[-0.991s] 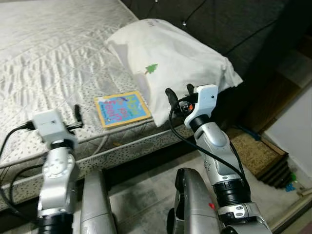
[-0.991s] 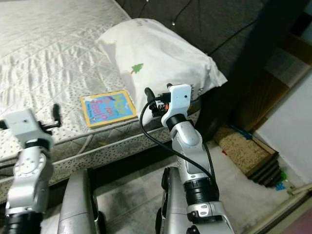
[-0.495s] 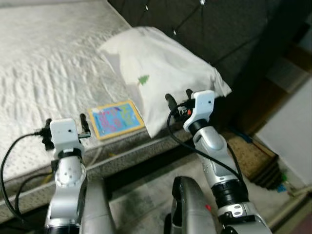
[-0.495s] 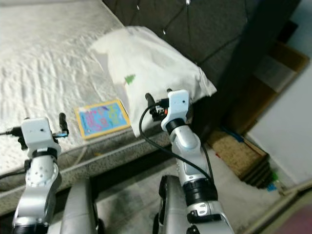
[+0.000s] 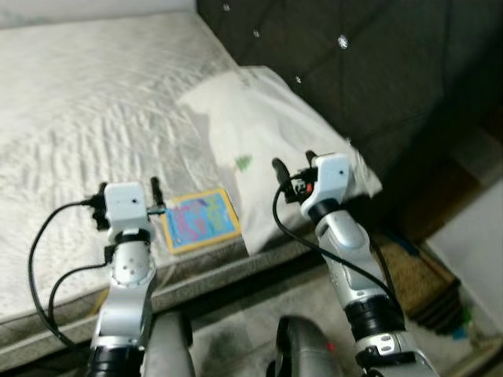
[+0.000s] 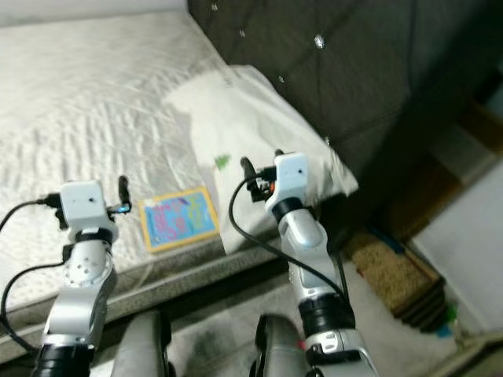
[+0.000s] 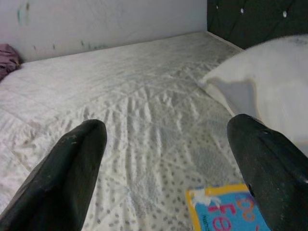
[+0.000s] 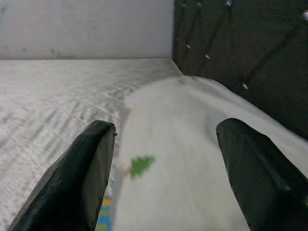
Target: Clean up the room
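Bedroom: quilted grey-white mattress (image 5: 86,118) against a dark tufted headboard (image 5: 354,71), pale wall behind; floor w/ clutter off to the robot's right, too blurred to name.
Book: bright kids' picture book (image 5: 200,221), yellow border, blue cover, lying flat near the mattress edge, its right side just beside or slightly under the pillow – can't tell which.
Pillow: white pillow (image 5: 267,133) w/ small green tree print, up against the headboard, corner hanging past the mattress edge.
Left gripper: left gripper (image 7: 171,178) raised over the mattress edge, just left of the book; fingers wide apart, nothing between them; book's corner sits low in its wrist view.
Right gripper: right gripper (image 8: 166,187) held up in front of the pillow, fingers also spread, empty; tree print right ahead of it.
Change: vs 1 s ago the whole view has swung – more headboard, less floor – so that's camera/body motion, not the book or pillow shifting. Left arm has come up and in; its gripper was well left of the book, now sits close beside it.
Meaning: looks like approach phase, lining up on the book w/ the left arm. Nothing picked up yet; tidy-up barely begun. Flat thin book on soft bedding prob needs an edge grip.
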Available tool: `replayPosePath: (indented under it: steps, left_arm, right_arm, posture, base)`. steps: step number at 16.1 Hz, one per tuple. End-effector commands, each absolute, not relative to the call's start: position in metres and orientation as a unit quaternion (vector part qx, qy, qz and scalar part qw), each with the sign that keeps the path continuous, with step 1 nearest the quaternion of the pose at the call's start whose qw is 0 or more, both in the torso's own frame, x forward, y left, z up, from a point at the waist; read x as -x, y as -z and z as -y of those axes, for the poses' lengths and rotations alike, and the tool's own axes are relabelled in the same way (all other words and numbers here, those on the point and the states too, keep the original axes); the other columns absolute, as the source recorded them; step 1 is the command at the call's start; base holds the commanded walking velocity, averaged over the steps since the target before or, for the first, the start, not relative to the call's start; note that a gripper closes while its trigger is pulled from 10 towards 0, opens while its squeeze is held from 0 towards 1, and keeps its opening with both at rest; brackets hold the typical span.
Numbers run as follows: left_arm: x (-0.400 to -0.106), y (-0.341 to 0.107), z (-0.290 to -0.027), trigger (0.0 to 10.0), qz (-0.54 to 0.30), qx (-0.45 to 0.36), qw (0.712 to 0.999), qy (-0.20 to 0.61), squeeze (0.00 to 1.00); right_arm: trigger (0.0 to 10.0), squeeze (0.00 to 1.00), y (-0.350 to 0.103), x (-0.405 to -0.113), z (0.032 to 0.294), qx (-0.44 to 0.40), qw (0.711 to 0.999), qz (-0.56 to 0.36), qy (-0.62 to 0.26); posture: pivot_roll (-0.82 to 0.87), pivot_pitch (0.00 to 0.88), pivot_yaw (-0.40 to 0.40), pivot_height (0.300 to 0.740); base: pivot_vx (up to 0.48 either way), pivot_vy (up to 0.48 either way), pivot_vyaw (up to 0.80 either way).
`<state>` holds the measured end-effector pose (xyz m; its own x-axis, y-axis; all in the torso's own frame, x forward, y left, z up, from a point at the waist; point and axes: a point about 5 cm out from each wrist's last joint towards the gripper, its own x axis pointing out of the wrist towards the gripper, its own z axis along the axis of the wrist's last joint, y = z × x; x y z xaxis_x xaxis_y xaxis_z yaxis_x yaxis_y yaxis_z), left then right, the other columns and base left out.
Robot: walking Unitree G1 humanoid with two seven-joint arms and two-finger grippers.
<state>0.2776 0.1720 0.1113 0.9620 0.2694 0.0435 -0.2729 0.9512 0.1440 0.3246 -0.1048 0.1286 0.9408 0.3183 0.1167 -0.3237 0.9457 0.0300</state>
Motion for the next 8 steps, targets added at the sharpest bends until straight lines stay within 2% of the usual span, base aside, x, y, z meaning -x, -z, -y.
replayPosePath:
  steps: [1, 3, 8]
  left_arm:
    - [-0.2784, -0.1155, -0.1669, 10.0, 0.018, -0.066, 0.99, -0.12, 0.0]
    - [-0.28, -0.117, -0.1707, 10.0, 0.017, -0.051, 0.991, -0.125, 0.0]
    - [-0.282, -0.1228, -0.1666, 10.0, 0.016, -0.035, 0.993, -0.114, 0.0]
  right_arm:
    - [10.0, 0.0, -0.1349, -0.328, 0.1046, -0.02, 0.984, 0.067, -0.162]
    - [10.0, 0.0, -0.1362, -0.3294, 0.1017, -0.018, 0.984, 0.069, -0.162]
    - [10.0, 0.0, -0.1366, -0.3316, 0.1041, -0.006, 0.985, 0.07, -0.158]
  posture:
    - [0.03, 0.0, -0.06, 0.725]
    - [0.04, 0.0, -0.066, 0.74]
    - [0.03, 0.0, -0.059, 0.74]
  base:
    - [0.0, 0.0, 0.0]
    - [0.0, 0.0, 0.0]
    - [0.0, 0.0, 0.0]
